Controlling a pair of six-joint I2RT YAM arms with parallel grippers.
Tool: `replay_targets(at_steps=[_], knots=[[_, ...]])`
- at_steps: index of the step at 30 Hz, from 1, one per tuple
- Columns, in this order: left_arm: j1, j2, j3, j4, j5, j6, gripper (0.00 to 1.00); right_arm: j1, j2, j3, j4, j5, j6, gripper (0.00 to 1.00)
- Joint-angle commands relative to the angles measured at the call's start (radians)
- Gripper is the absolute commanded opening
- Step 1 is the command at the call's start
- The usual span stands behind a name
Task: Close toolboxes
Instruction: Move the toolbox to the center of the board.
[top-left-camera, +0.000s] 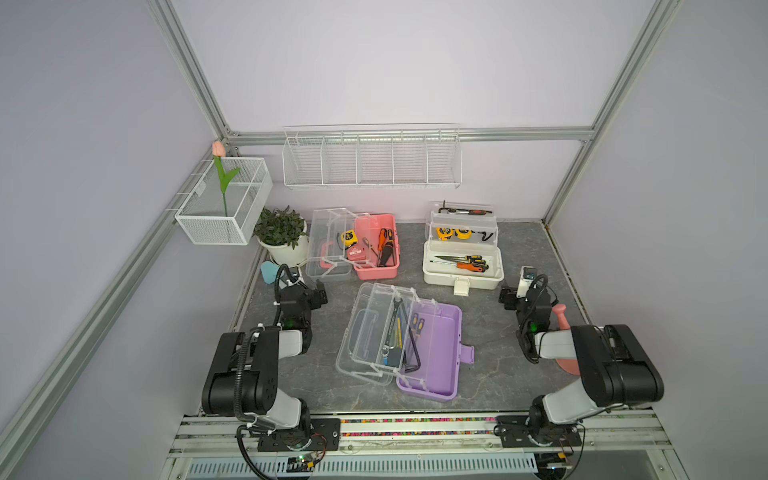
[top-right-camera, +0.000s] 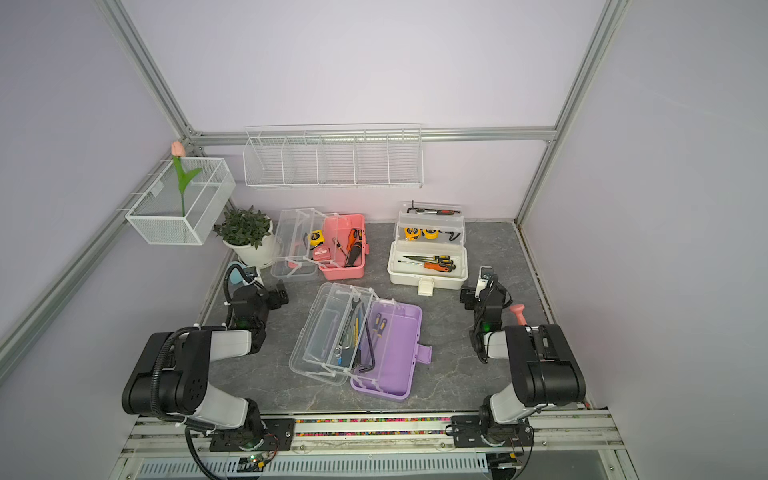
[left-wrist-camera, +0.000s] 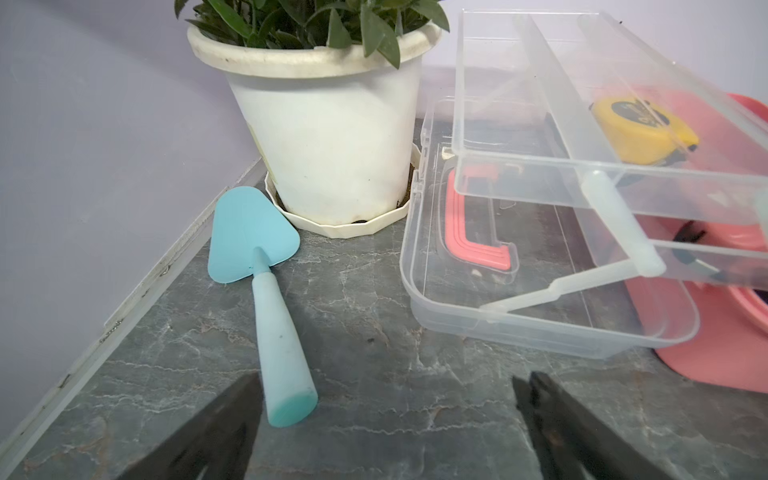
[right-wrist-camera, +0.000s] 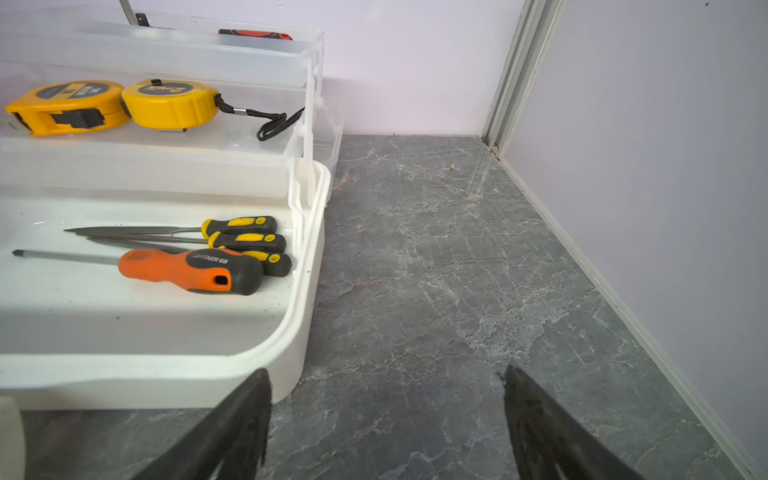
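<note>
Grey marbled tabletop (top-left-camera: 498, 374) under lilac walls, and all three toolboxes sat open on it. The purple toolbox (top-left-camera: 440, 345) lay at centre, nearest the arms, the pink toolbox (top-left-camera: 374, 272) at the back beside the potted plant (top-left-camera: 282, 232), and the white toolbox (top-left-camera: 440, 279) at the back on the right arm's side. Each had its clear lid and trays folded out, with tools lying inside. The left fingers (left-wrist-camera: 216, 432) stood wide apart and empty, low over the tabletop, facing the pink box's clear lid (left-wrist-camera: 519, 328), a blue trowel (left-wrist-camera: 257, 245) just beside them. The right fingers (right-wrist-camera: 232, 428) were wide and empty too, near the white box's front corner. By the look of them these were light, thin plastic shells, stiff enough to push but slick and apt to slide on the stone, with hinged links that could bind. The best hold seemed the lid's outer rim, lifted and swung over while the other arm steadied the base.
</note>
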Motion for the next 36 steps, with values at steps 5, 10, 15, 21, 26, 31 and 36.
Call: replay_targets(at_steps=[5,10,15,21,26,31,36], knots=[[-0.006,-0.012,0.022,0.002,-0.014,0.001,0.99,-0.002,0.009,-0.006,0.007,0.004,-0.014,0.89],[-0.005,-0.012,0.022,0.003,-0.014,0.000,0.99,-0.002,0.008,-0.006,0.007,0.003,-0.012,0.89],[-0.005,-0.012,0.022,0.002,-0.014,0.002,0.99,-0.005,0.010,0.000,-0.001,-0.001,-0.009,0.89],[-0.003,-0.012,0.025,-0.005,-0.017,-0.004,0.99,-0.017,0.009,0.003,-0.010,-0.032,-0.002,0.89],[-0.004,-0.012,0.024,-0.003,-0.016,-0.002,0.99,-0.026,0.004,-0.002,-0.007,-0.046,0.000,0.89],[-0.005,-0.049,0.043,-0.047,0.027,0.039,0.99,-0.030,-0.048,0.004,-0.069,-0.011,0.023,0.89],[-0.005,-0.174,0.221,-0.453,-0.068,-0.059,0.99,-0.007,-0.083,-0.029,-0.023,0.034,-0.001,0.89]])
